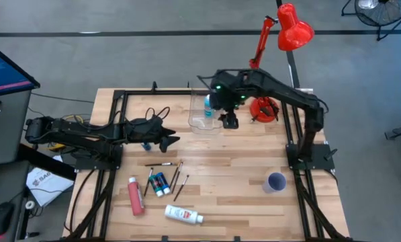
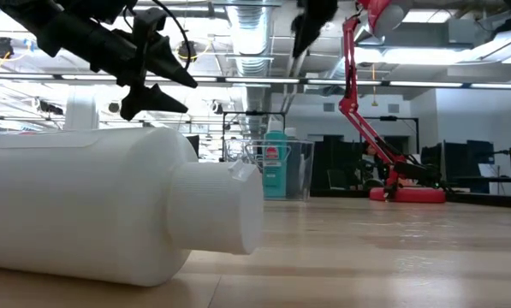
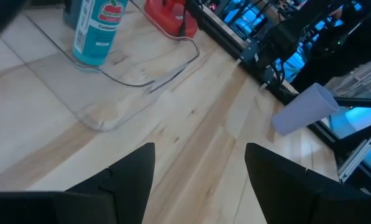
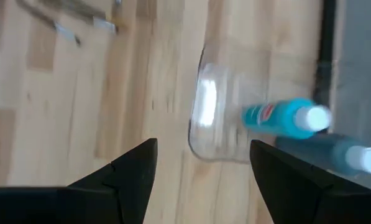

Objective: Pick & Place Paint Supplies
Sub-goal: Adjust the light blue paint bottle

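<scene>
- From above we see the left gripper (image 1: 175,140) over the table's middle left, fingers spread and empty, and the right gripper (image 1: 230,123) at the right edge of the clear box (image 1: 201,123), also spread and empty.
- A light blue bottle (image 1: 207,105) stands in the box. The rest of the supplies lie on the boards nearer the front: a red bottle (image 1: 136,196) with its long axis nearly front to back, a white bottle (image 1: 183,214) lying almost left to right with its cap to the right, two small blue-green bottles (image 1: 160,183) side by side, and thin brushes (image 1: 177,176) angled between them.
- A purple cup (image 1: 276,182) sits at the right, well apart from the supplies, and a red lamp (image 1: 289,30) stands at the back.
- At table height we see the white bottle (image 2: 109,205) fill the near left, on its side, cap pointing right. Only here can we tell that the blue bottle (image 2: 275,165) stands upright in the box (image 2: 298,171), and that both grippers hang well above the boards.
- The left wrist shows spread fingers (image 3: 130,177) with bare wood between them, the blue bottle (image 3: 98,31) in the box (image 3: 135,78), and the cup (image 3: 304,109) lying tilted in this picture.
- The right wrist shows its spread fingers (image 4: 132,174) above the box's corner (image 4: 216,112), the blue bottle (image 4: 284,118) with its white cap, and a few brushes (image 4: 67,18) far off.
</scene>
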